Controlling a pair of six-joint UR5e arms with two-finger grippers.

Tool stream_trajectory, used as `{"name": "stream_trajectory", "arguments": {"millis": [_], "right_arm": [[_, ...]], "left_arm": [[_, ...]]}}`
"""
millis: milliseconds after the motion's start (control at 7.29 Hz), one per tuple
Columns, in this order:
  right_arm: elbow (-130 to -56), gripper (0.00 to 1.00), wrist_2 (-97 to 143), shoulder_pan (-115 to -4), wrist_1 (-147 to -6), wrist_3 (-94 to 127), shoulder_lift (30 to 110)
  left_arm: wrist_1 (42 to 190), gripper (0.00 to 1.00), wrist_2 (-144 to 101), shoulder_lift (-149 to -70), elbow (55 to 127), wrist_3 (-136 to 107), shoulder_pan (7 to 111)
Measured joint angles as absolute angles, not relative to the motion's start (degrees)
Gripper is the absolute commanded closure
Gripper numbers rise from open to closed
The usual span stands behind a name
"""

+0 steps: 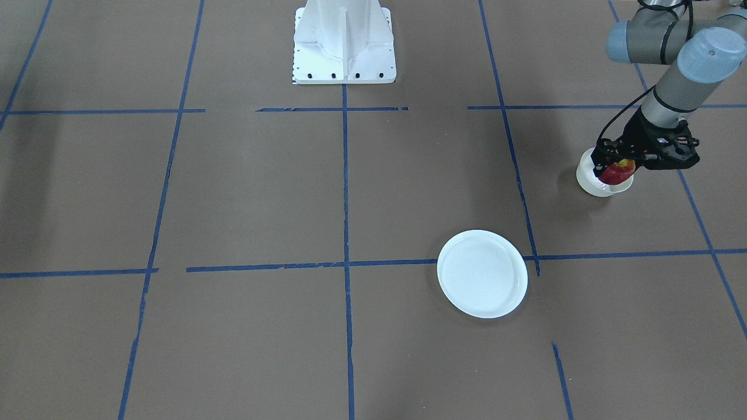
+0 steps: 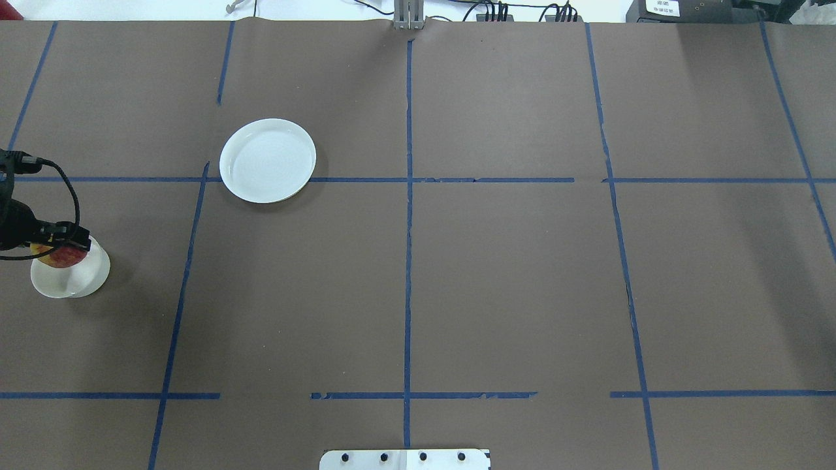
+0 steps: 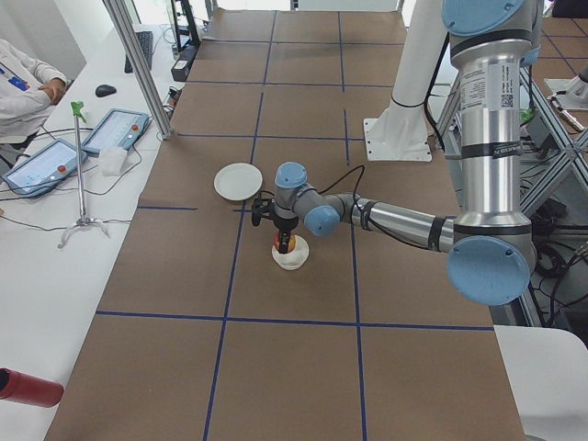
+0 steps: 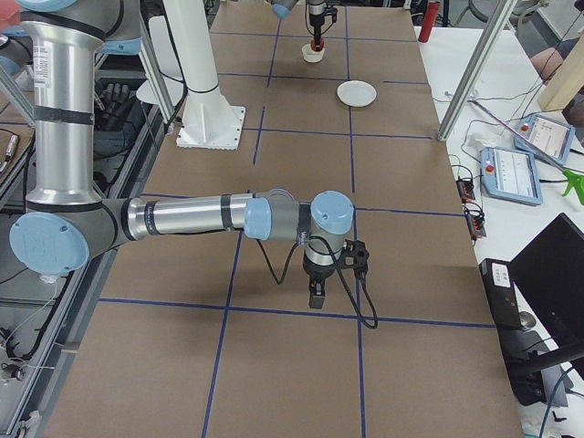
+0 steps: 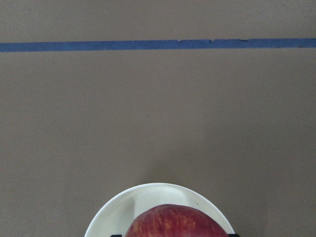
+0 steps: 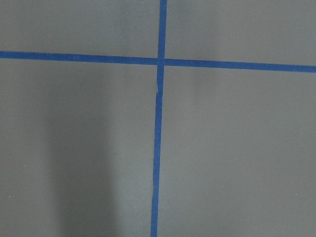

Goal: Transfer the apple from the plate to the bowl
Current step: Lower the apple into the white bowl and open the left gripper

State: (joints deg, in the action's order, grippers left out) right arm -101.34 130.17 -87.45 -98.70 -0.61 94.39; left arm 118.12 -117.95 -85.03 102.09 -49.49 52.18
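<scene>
At the right edge of the front view, the left gripper (image 1: 614, 167) pinches the apple (image 1: 621, 172) right over the bowl (image 1: 588, 181). The plate (image 1: 482, 274) lies at lower centre, well apart. Whether the right gripper (image 4: 316, 297) is spread, I cannot tell.

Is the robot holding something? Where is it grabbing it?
The left gripper holds the small round red apple by its sides, over the small cream-white bowl.

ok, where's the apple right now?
Far left in the overhead view: the apple is held by the left gripper just over the bowl, with the plate up and to the right across a blue tape line.
</scene>
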Motion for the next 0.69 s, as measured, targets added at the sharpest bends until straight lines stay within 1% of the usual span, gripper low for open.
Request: {"name": "stream_trajectory", "arguments": {"millis": [137, 275, 549, 686], "right_arm": [[-101.3, 0.00, 130.2, -87.5, -98.7, -0.6, 94.4], [-101.3, 0.00, 130.2, -87.5, -98.7, -0.6, 94.4], [-101.3, 0.00, 130.2, -87.5, -98.7, -0.6, 94.4], [-101.3, 0.00, 130.2, -87.5, -98.7, -0.6, 94.4]], "left_arm": [[118.1, 0.63, -118.0, -85.6, 101.0, -49.4, 52.2], [118.1, 0.36, -118.0, -85.8, 100.4, -49.4, 52.2], [118.1, 0.01, -118.0, -85.9, 99.6, -49.4, 52.2], [118.1, 0.00, -118.0, -85.9, 99.3, -49.5, 52.1]]}}
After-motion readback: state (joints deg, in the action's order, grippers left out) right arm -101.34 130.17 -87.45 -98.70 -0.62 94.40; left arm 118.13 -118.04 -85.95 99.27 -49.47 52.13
